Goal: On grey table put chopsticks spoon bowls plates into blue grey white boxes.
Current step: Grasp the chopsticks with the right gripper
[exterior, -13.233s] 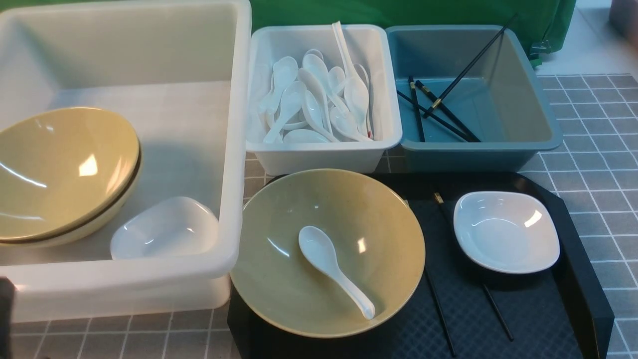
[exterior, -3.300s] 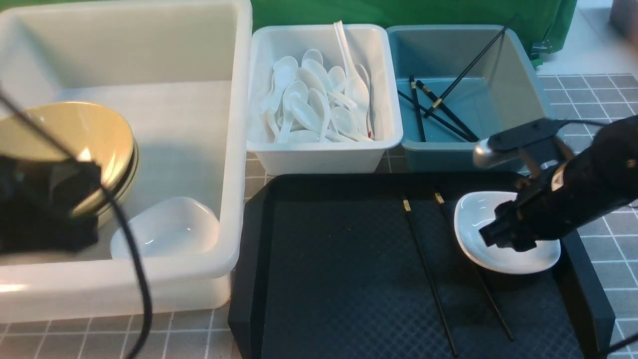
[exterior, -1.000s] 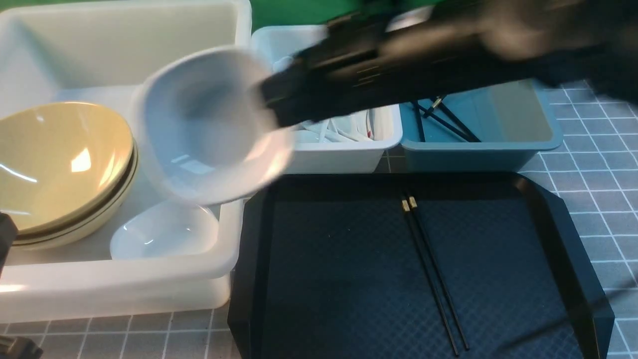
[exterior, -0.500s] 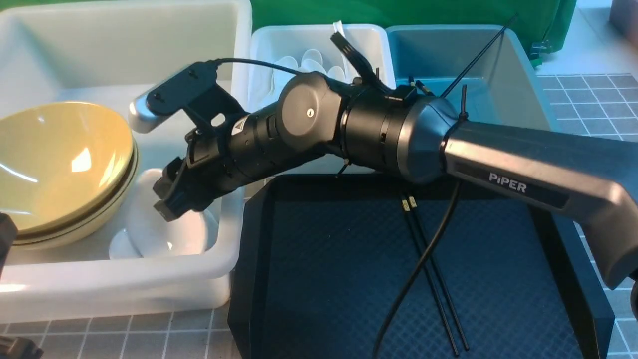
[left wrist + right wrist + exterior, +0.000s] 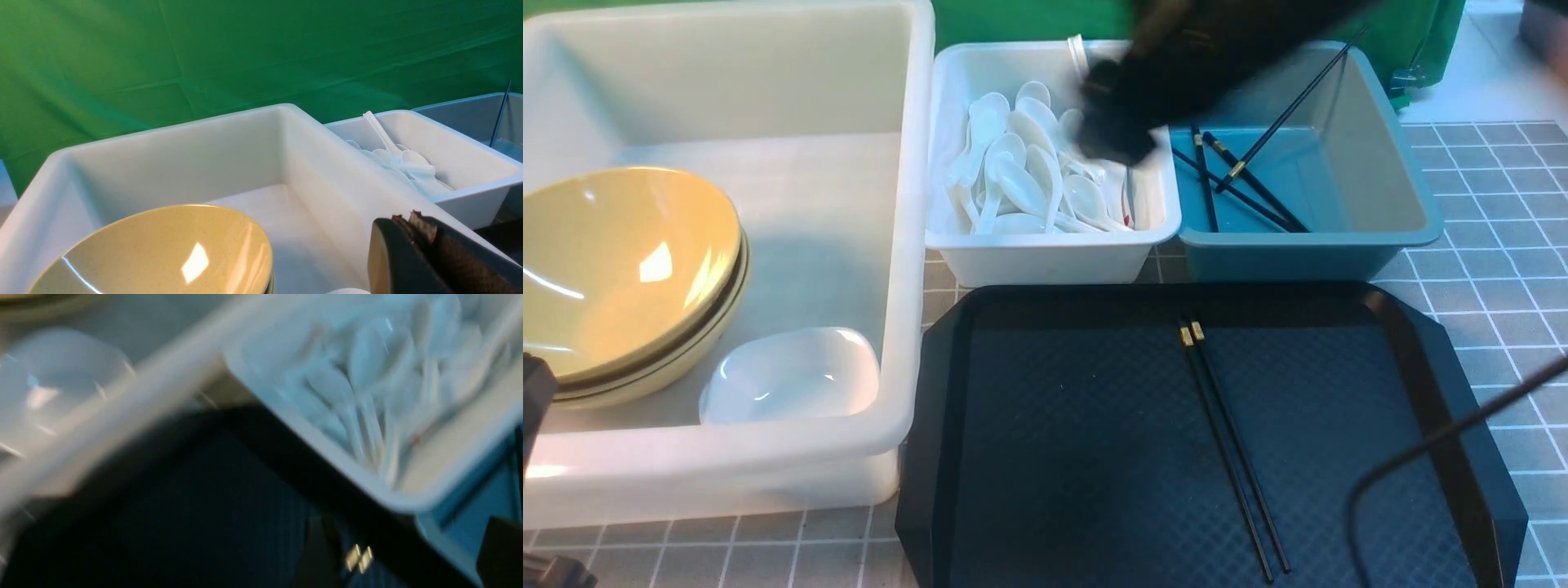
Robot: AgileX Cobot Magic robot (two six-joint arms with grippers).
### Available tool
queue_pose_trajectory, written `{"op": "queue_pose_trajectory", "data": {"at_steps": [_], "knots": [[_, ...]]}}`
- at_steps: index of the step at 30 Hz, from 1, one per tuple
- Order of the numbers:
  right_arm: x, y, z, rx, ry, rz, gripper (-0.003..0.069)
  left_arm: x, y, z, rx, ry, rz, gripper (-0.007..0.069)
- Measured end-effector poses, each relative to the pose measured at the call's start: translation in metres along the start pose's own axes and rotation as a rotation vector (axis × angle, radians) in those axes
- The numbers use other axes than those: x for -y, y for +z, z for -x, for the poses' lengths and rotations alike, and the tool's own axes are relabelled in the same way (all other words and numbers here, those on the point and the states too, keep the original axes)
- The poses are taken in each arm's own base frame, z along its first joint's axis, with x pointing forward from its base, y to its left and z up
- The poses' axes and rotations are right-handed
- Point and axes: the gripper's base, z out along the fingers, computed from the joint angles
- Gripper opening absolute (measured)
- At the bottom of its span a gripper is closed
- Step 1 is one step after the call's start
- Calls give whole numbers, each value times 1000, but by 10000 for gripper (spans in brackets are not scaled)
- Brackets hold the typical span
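Note:
In the big off-white tub [image 5: 907,204], white plates [image 5: 792,376] lie stacked beside the stacked yellow bowls [image 5: 629,261]. White spoons [image 5: 1029,171] fill the white box [image 5: 1045,253]. Several chopsticks [image 5: 1241,175] lie in the blue-grey box [image 5: 1339,245], and two more chopsticks [image 5: 1233,441] rest on the black tray. My right gripper [image 5: 1115,139] is a blur above the seam between the two small boxes; in its wrist view its fingers [image 5: 500,551] stand wide apart with nothing held. My left gripper [image 5: 412,218] is shut and empty, just outside the tub's near wall.
The black tray [image 5: 1078,457] fills the front middle of the grey table [image 5: 1503,212]. A black cable [image 5: 1421,449] loops over the tray's right edge. A green curtain [image 5: 245,53] hangs behind the boxes.
My right gripper opened and left the white plate on the other one in the tub. The arm then swung up and right, over the small boxes. The left arm rose.

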Motion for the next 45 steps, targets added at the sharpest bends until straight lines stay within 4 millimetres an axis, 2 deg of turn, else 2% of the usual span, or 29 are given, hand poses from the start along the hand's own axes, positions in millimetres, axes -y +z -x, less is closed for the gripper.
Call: {"op": "queue_pose_trajectory", "data": {"at_steps": [2, 3, 5, 6, 7, 10, 15, 18, 20, 21, 22, 23, 24, 25, 26, 27, 30, 32, 34, 35, 37, 40, 43, 45], "knots": [[14, 24, -34, -125, 71, -28, 512, 0, 0, 0, 0, 0, 0, -8], [20, 45, -63, -220, 122, -36, 513, 0, 0, 0, 0, -1, 0, -8], [21, 67, -95, -299, 167, -34, 512, 0, 0, 0, 0, -1, 0, -8], [15, 87, -128, -367, 204, -20, 512, 0, 0, 0, 2, -2, 0, -8], [10, 94, -139, -381, 220, -13, 512, 0, 0, 1, 8, -2, 1, -8], [0, 106, -148, -355, 238, 1, 512, 0, 0, 2, 22, -2, 3, -8], [-8, 119, -139, -290, 241, 8, 509, 0, 0, 2, 25, -4, 4, -8], [-7, 132, -137, -302, 211, -2, 476, 0, 0, 2, 26, -4, 4, -8], [-6, 139, -136, -322, 183, -14, 430, 0, 0, 2, 27, -4, 4, -8], [-5, 143, -133, -328, 168, -21, 365, 0, 0, 2, 27, -4, 4, -8], [-5, 143, -133, -328, 166, -21, 356, 0, 0, 3, 28, -4, 4, -8], [-5, 145, -131, -336, 146, -22, 283, 0, 0, 3, 28, -4, 4, -8], [-5, 145, -130, -339, 125, -18, 218, 0, 0, 3, 28, -4, 4, -8], [-5, 145, -130, -340, 118, -17, 196, 0, 0, 3, 28, -4, 4, -8], [-5, 145, -130, -345, 103, -14, 134, 0, 0, 3, 28, -4, 4, -8], [-5, 144, -130, -347, 91, -13, 114, 0, 0, 3, 28, -4, 4, -8], [-4, 133, -131, -376, 66, -14, 113, 0, 0, 3, 28, -4, 4, -8], [-4, 121, -129, -368, 57, -16, 78, 0, 0, 3, 28, -4, 4, -8], [-4, 95, -119, -297, 54, -19, 41, 0, 0, 3, 28, -4, 4, -8], [-4, 87, -116, -272, 52, -20, 36, 0, 0, 3, 28, -4, 4, -8], [-3, 51, -103, -149, 48, -25, 33, 0, 0, 3, 28, -4, 4, -8], [-1, 17, -93, -6, 42, -34, 33, 0, 0, 3, 28, -4, 4, -8], [0, 1, -88, 65, 53, -39, 33, 0, 0, 3, 28, -4, 4, -8], [-1, 8, -92, 12, 69, -35, 36, 0, 0, 3, 28, -4, 4, -8]]}}
